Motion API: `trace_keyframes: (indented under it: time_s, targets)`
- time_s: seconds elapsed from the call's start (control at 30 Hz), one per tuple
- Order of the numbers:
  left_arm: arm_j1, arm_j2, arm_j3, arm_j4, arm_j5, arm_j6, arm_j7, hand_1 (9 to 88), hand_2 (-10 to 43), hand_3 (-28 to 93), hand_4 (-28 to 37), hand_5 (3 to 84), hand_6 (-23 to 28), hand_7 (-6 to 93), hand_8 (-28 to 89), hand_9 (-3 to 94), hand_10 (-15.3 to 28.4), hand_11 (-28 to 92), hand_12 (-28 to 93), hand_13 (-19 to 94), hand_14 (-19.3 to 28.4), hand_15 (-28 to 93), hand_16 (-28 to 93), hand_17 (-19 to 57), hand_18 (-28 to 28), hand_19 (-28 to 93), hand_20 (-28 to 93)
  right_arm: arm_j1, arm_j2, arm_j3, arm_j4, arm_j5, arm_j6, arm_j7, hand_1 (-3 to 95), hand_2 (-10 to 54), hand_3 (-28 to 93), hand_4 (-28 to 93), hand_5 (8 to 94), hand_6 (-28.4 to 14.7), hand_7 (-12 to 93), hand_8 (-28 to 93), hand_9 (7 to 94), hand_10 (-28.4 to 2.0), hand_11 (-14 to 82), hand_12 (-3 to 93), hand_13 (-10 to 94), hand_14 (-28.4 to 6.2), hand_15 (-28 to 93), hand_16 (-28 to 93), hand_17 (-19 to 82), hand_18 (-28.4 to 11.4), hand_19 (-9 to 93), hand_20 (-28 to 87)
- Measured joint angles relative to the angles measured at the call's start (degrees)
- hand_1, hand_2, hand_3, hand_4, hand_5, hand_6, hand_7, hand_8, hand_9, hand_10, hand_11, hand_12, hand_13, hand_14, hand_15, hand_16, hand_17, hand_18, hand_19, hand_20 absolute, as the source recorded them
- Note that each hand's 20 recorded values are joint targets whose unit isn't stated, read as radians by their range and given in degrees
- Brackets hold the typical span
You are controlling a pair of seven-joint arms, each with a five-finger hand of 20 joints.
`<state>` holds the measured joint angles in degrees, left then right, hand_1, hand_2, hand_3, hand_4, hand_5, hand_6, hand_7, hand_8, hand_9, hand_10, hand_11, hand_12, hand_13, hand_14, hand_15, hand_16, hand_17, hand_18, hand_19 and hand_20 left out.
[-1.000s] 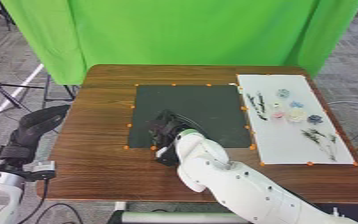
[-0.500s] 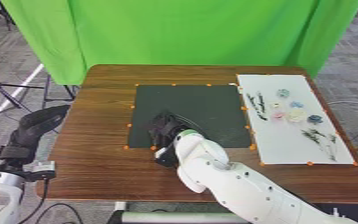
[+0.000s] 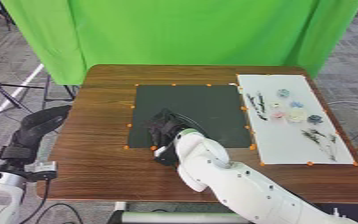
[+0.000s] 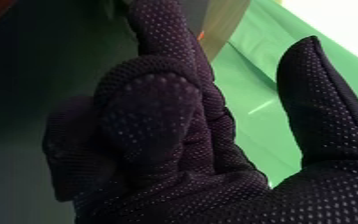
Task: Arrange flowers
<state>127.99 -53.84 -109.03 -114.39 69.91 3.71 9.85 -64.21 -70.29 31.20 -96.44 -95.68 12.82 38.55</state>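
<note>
Right hand [image 3: 165,127] held over the black mat [image 3: 215,100]; flower heads [image 3: 295,116] and leafy stems [image 3: 319,139] laid out on the white sheet [image 3: 286,154].
The right hand's thumb is spread well away from its fingers, some loosely bent, others straight; the left hand [image 3: 42,121] is held beside the table [image 3: 91,165], its fingers extended and close together; the sheet is placed just beside the mat.

The right hand [image 3: 165,126] hides some black mat [image 3: 193,100].
</note>
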Motion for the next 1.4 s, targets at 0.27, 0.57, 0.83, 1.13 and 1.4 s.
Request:
trace_keyframes:
  time_s: [0.27, 0.57, 0.83, 1.13, 1.4]
  targets:
    - [-0.02, 0.00, 0.15, 0.00, 0.02, -0.04, 0.00, 27.4, -7.8, 65, -17.8, 42.3, 3.8, 13.7, -7, 36.2, 13.7, 14, 10, 30, 16.7, 11, 1, 5.2, 12.4, 6, 14, -0.11, -0.02, 0.38, -0.17, 1.78, 0.13, -0.96, 22.1, 2.1, 60, -1, 58.9, -8.6, 53, -13, 84.3, -17.3, 14.9, 19.2, 94, -3.3, 51, 27, 69, -9.3, 85, 41]
    - [-0.06, 0.00, 0.24, 0.02, 0.03, -0.08, 0.02, 27.3, -7.1, 64, -17.4, 42.3, 4.0, 13.0, -7, 36.2, 14.2, 14, 11, 30, 17.1, 12, 1, 5.1, 12.5, 6, 14, -0.19, -0.02, 0.61, -1.16, 3.73, 0.35, -2.57, 22.2, 0.2, 62, -2, 58.8, -8.9, 50, -12, 78.3, -19.3, 10.5, 16.3, 94, -4.3, 50, 27, 68, -10.2, 86, 40]
    - [-0.83, -0.22, 0.85, 0.33, 0.05, -0.38, 0.15, 27.2, -6.5, 62, -16.0, 42.6, 4.4, 11.4, -6, 36.2, 14.6, 14, 11, 30, 17.6, 13, 0, 5.1, 12.6, 6, 14, -2.15, 1.61, 6.16, -7.10, 10.15, 0.12, -5.49, 23.4, -3.3, 64, -5, 58.5, -7.8, 25, -5, 68.9, -19.4, 9.4, 17.9, 88, -9.0, 42, 32, 57, -15.8, 86, 37]
    - [-1.06, -0.89, 0.57, 0.67, -0.06, -0.66, 0.39, 27.6, -7.2, 62, -16.2, 42.3, 4.3, 11.6, -6, 36.4, 14.7, 14, 11, 31, 17.8, 14, 0, 8.5, 14.5, 12, 17, -5.39, 12.25, 21.94, -19.85, 8.88, 1.91, -10.49, 27.4, -7.3, 63, -5, 52.5, -6.0, 13, -2, 61.9, -19.7, 8.5, 18.1, 84, -9.6, 40, 31, 53, -16.8, 83, 39]
    - [-2.20, -1.13, 0.71, 1.33, -0.07, -1.89, 0.28, 27.5, -7.3, 62, -16.3, 42.2, 4.3, 12.1, -6, 36.5, 14.6, 14, 11, 31, 17.7, 15, 0, 8.6, 14.5, 13, 17, -17.69, 21.78, 41.68, -23.41, -3.35, 4.63, -7.83, 29.8, -8.9, 61, -5, 52.9, -5.6, 13, -2, 62.9, -19.1, 8.9, 18.7, 85, -8.2, 42, 32, 54, -15.5, 85, 40]
